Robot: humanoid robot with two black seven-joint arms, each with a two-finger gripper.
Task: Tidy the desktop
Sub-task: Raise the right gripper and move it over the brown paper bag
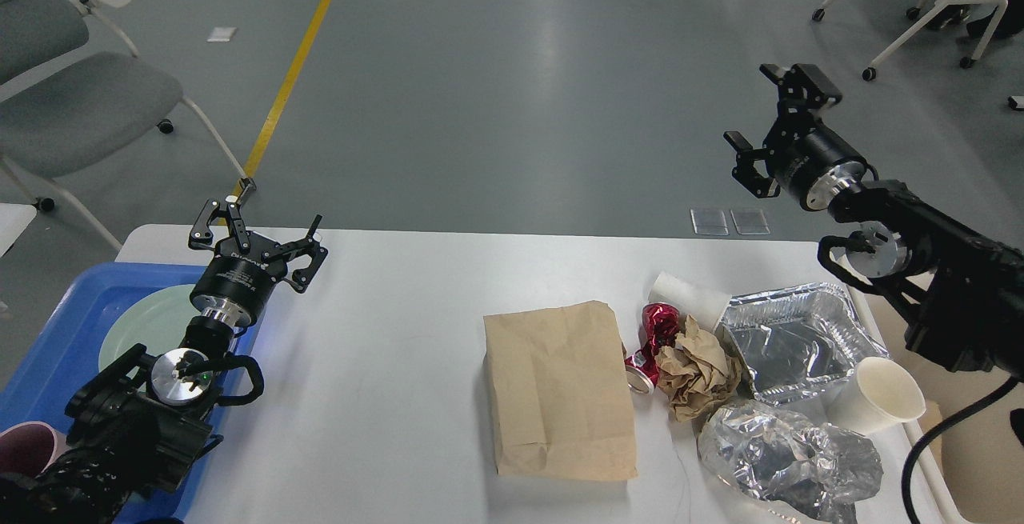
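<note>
Head view, looking forward and down on the white tabletop point(384, 332), a smooth matte slab with rounded corners that fills the lower half of the frame and is cut off at the bottom edge. Left claw point(268, 216), fingers spread and holding nothing, hovers over the tabletop's far left corner, above a blue plastic tray point(56, 348); the arm hides much of a pale green plate point(144, 324) lying in the tray, and a pink cup point(24, 446) is cropped at the frame's lower left. Right claw point(772, 108), fingers likewise spread and empty, hangs beyond the tabletop's far right corner, over the grey floor. Litter clusters on the right side: a flat brown paper bag point(556, 388); a crushed red can point(652, 340) partly hidden behind crumpled brown paper point(696, 368); a creased foil tray point(792, 340); a tipped white paper cup point(876, 396); a second white cup point(684, 294) partly concealed; and a wad of crumpled foil point(788, 452), cropped below.
</note>
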